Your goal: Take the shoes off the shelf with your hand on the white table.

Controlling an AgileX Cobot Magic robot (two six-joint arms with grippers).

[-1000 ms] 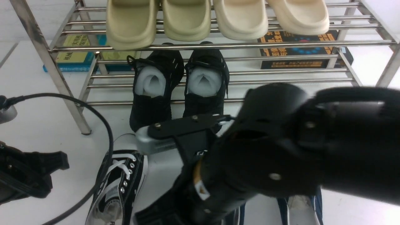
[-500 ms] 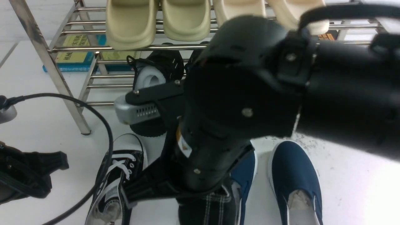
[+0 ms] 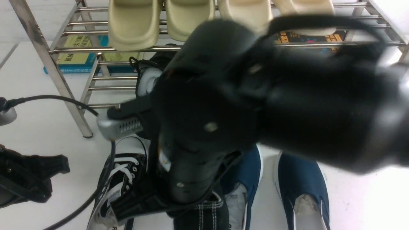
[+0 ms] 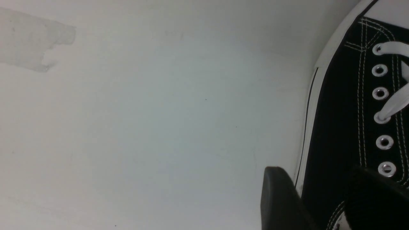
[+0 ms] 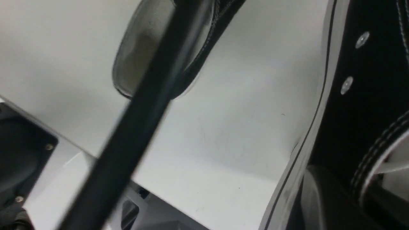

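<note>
1. Chinese print on books under the steel shelf, well beyond both jaws, shows in front view only.
2. Right gripper grasps one black sneaker.
3. Left gripper gapes empty; second sneaker beside its fingertips, on white table.

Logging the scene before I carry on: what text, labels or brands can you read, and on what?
"机械": on the yellow-green book seen through the shelf rails; its other characters are too blurred.
"R": on the lace-up sneaker, cut by the picture's bottom edge.
Black book: orange characters, too blurred to read.
Sticker on the right arm: unreadable.
Both wrist views: no text.
</note>
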